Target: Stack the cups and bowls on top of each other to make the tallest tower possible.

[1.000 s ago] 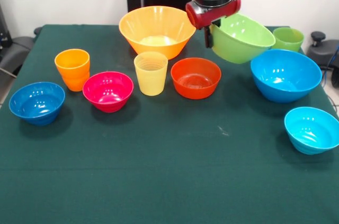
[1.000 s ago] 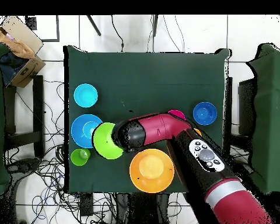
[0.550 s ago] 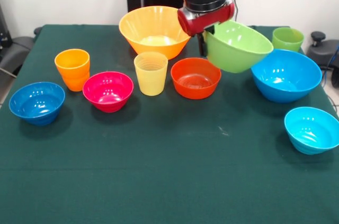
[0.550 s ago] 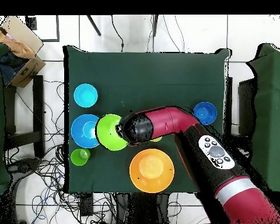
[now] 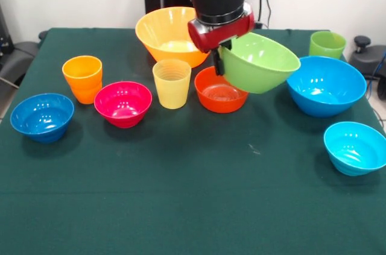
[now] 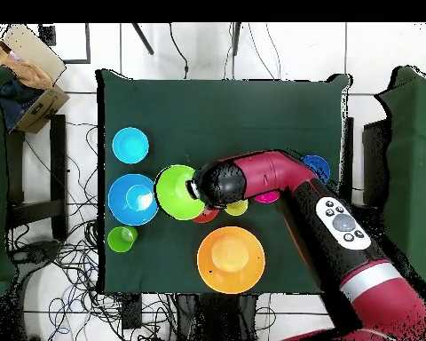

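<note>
Centrally, a dark green cloth covers the table (image 5: 181,207), which stands on pale floor tiles strewn with cables (image 6: 74,257), a cardboard box (image 6: 26,75) off one corner. The green bowl (image 5: 259,62) hangs tilted in the air, its base over the right edge of the red bowl (image 5: 220,95) and its near rim toward the big blue bowl (image 5: 325,86). The gripper (image 5: 218,62) is closed on the green bowl's rim at the side nearest the yellow cup (image 5: 172,83).
</note>
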Tool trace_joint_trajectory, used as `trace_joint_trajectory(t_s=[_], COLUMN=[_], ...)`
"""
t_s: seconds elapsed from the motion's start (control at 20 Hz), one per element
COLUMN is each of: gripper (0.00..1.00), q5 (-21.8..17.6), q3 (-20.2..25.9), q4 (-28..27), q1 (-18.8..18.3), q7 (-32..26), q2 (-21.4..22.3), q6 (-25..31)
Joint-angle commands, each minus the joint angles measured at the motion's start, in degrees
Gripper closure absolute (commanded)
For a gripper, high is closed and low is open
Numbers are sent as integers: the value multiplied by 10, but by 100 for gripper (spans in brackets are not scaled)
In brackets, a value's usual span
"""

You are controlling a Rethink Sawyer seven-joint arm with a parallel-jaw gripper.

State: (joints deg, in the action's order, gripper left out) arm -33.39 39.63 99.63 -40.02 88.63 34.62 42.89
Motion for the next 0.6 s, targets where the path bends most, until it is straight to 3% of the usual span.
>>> trace_joint_trajectory(t_s=[0.05,0.4,0.6], gripper=[100,100,100], q5=[-73,-104,-121], q3=[29,13,5], q4=[-53,-63,-65], q1=[-2,5,6], q7=[-235,-250,-241], q2=[-30,-36,-49], q6=[81,122,117])
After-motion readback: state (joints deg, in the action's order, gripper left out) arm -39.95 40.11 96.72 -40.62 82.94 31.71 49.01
